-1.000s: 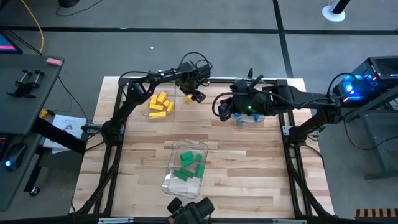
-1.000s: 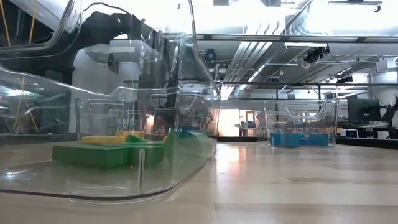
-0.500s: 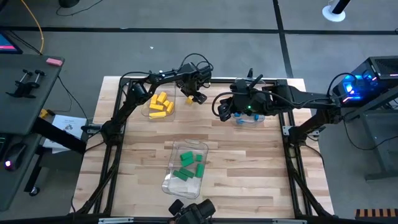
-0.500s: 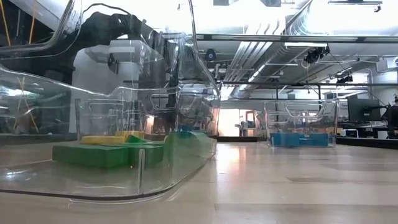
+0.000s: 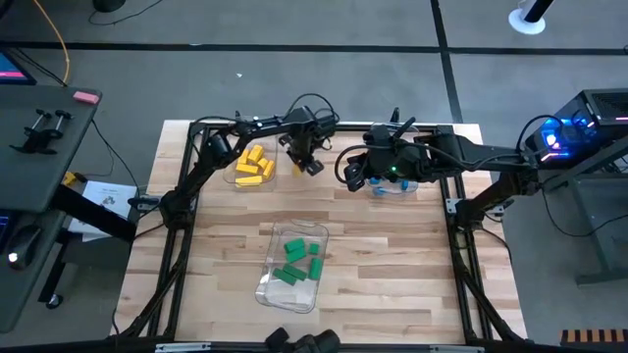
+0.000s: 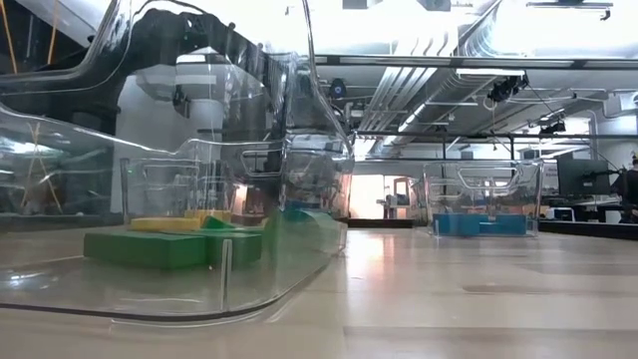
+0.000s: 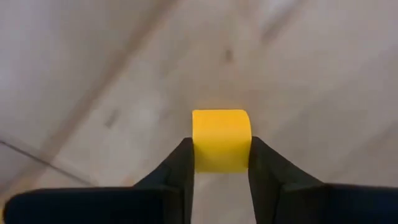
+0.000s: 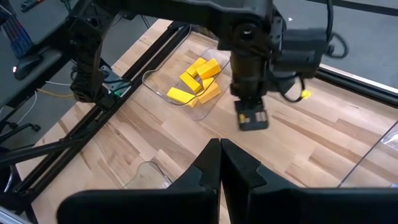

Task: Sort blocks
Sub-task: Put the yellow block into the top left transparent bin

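Note:
A yellow block sits between the two fingers of my left gripper. That gripper points down at the table just right of the clear bin of yellow blocks, and in the high view my left gripper partly covers the block. My right gripper is shut on nothing and hangs in the air by the bin of blue blocks. Green blocks lie in a third clear bin near the table's near edge. My left gripper pinches the yellow block by two opposite sides, one finger on each. The fingers come from above, pointing down. The block's end reaches out past the fingertips. Whether the block rests on the table top or hangs just above it, I cannot tell.
The green bin's clear wall fills the left of the low view, with the blue bin farther right. Bare wood lies between the three bins. Black frame rails run along the table's sides.
My left gripper has moved a little toward the table's near edge and down. It now stands over the loose yellow block that earlier lay in plain sight beside it. My right arm has kept still.

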